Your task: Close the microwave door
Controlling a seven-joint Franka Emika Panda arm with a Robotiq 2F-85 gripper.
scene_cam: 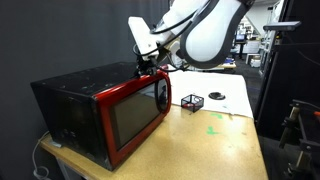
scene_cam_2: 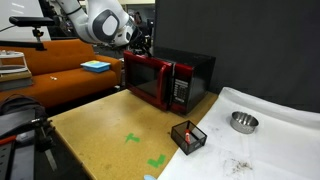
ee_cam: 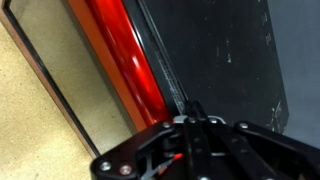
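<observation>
- Room: lab, dark curtain behind, orange couch off to the side.
- Table: bare wood with green tape marks; wire cube sits apart from the door.
- Microwave: sits at one end of the table.
- Door: nearly flush with the casing; I can't tell if it's latched.
- Gripper: fingers clenched on nothing, at the door's top edge. I'd call this the start of opening it; next I pull the door outward, away from the casing.
</observation>
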